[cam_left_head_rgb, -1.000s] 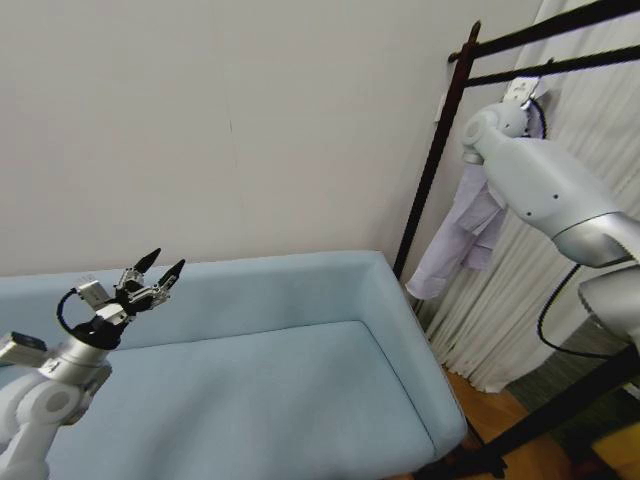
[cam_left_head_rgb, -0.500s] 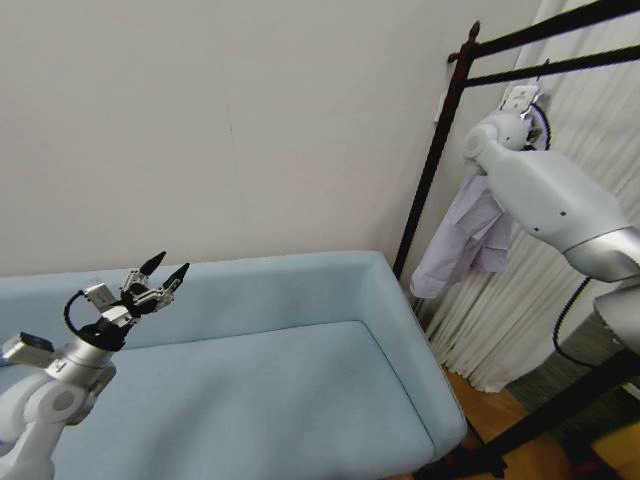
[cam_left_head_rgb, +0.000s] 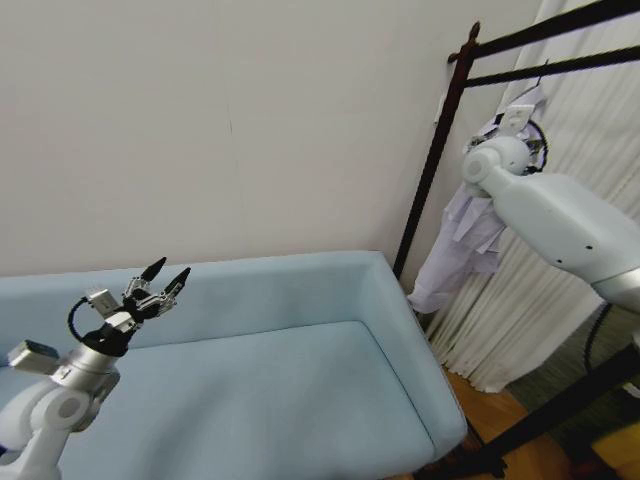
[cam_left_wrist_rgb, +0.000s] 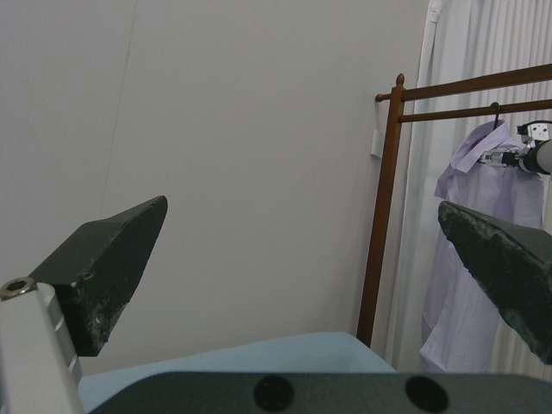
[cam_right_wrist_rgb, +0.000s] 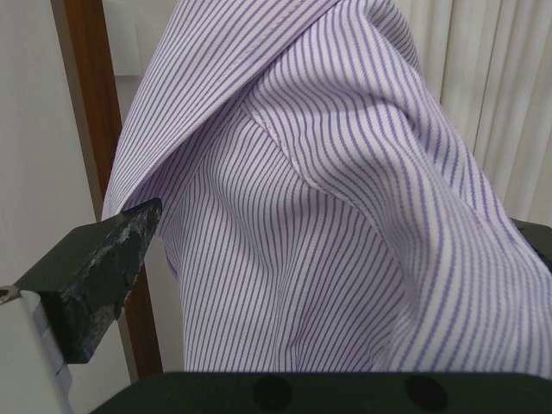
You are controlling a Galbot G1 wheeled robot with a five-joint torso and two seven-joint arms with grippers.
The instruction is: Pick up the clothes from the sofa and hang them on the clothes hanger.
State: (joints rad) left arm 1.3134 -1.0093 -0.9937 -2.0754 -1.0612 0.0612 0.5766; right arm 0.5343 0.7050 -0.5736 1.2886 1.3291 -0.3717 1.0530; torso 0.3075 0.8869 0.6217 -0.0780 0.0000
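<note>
A purple-striped white shirt [cam_left_head_rgb: 462,232] hangs from the lower rail of the dark wooden clothes rack [cam_left_head_rgb: 440,150] beside the sofa's right end. My right gripper [cam_left_head_rgb: 520,122] is raised against the shirt's shoulder, just under the rail. The right wrist view has the striped shirt [cam_right_wrist_rgb: 328,190] close up; the right gripper [cam_right_wrist_rgb: 315,259] is open, with fabric reaching between its two dark fingers [cam_right_wrist_rgb: 95,276]. My left gripper [cam_left_head_rgb: 165,281] hovers open and holding nothing over the sofa's left backrest. From the left wrist, the shirt [cam_left_wrist_rgb: 483,250] hangs on a hook under the rail.
The light blue sofa [cam_left_head_rgb: 280,400] stretches across the lower view, its seat bare. A plain white wall stands behind it. Pale curtains [cam_left_head_rgb: 590,170] hang behind the rack, and wooden floor [cam_left_head_rgb: 520,440] shows at the lower right.
My right wrist has dropped a little below the rail and the hanging shirt has swung and shifted. The left gripper has drifted slightly down and right, staying open.
</note>
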